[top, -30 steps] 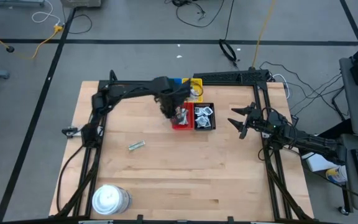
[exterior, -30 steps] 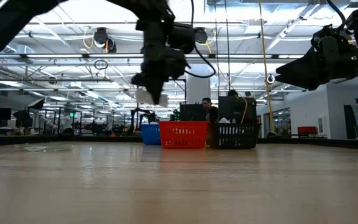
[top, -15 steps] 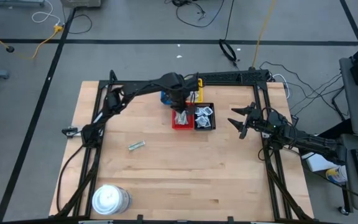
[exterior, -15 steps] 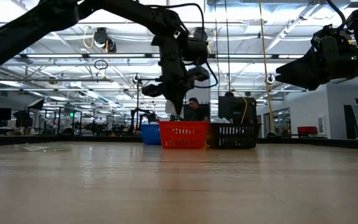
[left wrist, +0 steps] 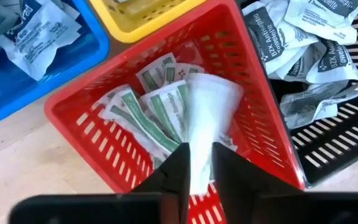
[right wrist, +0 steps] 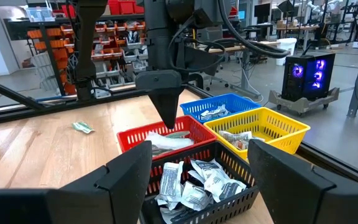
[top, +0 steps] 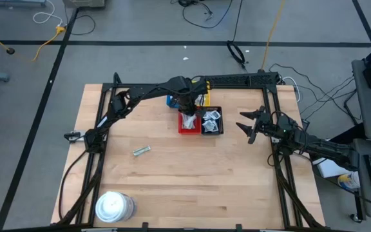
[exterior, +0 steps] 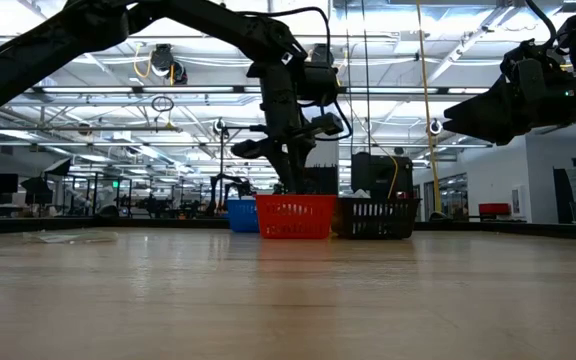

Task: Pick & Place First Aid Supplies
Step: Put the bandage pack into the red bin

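Observation:
My left gripper (left wrist: 199, 165) points down into the red tray (left wrist: 82, 124) and is opening and has let go of a white packet (left wrist: 211, 106). Under it in that tray lie green-striped packets (left wrist: 160, 109). White packets with dark print fill the black tray (left wrist: 347, 130), and others lie in the blue tray (left wrist: 73, 53). The yellow tray (left wrist: 148, 18) stands behind the red one. One loose packet (top: 141, 151) lies flat on the table left of the trays. My right gripper (top: 243, 125) waits open and level at the table's right side, apart from everything. My left gripper's two fingers have parted and the white packet is free of them. The fingers come from above, pointing steeply down. The whole packet is down in the red tray, and its lower part (left wrist: 219, 93) lies on the striped packets there.
The four trays stand together at the table's far middle (top: 198, 113). A big round white tub (top: 113, 206) stands at the near left corner. Bare wooden table (top: 192, 180) spreads in front of the trays. Dark frame rails run along both sides.
My left gripper has gone toward the table's far right, from beside the red tray to above it, and has sunk toward it while its wrist rolled. The white packet went with it and has now been let go into the red tray.

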You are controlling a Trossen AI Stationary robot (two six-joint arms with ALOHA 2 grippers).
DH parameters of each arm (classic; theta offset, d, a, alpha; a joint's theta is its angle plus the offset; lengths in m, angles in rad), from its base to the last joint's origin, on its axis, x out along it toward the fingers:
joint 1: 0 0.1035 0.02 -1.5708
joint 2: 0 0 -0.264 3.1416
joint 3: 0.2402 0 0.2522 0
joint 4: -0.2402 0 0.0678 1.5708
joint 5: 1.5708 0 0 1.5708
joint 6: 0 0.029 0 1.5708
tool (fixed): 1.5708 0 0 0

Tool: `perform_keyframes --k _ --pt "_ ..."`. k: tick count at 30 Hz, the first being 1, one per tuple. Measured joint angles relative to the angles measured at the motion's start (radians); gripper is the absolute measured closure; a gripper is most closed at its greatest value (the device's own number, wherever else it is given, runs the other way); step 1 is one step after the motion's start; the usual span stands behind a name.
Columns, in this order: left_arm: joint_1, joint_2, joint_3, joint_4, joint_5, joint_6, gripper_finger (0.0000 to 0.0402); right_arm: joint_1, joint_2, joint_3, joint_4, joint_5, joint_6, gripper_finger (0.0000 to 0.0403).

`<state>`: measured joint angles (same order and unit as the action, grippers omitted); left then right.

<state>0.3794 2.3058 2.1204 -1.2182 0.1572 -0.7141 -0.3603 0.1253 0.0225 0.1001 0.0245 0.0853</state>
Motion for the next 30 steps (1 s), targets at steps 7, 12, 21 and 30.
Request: perform_keyframes --k 7,12,21,30 --pt "0.005 0.0 0.0 -0.001 0.006 0.01 0.0237 0.0 0.0 0.0 0.0 0.0 0.0 0.014" --pt "0.014 0.0 0.0 -0.002 0.034 0.016 0.0189 0.0 0.0 0.0 0.0 0.0 0.0 0.014" --pt "0.002 -0.001 0.0 -0.049 0.112 0.364 0.0165 0.0 0.0 0.0 0.0 0.0 0.0 0.014" --pt "-0.015 -0.001 0.0 -0.127 0.104 0.602 0.0165 0.0 0.0 0.0 0.0 0.0 0.0 0.014"
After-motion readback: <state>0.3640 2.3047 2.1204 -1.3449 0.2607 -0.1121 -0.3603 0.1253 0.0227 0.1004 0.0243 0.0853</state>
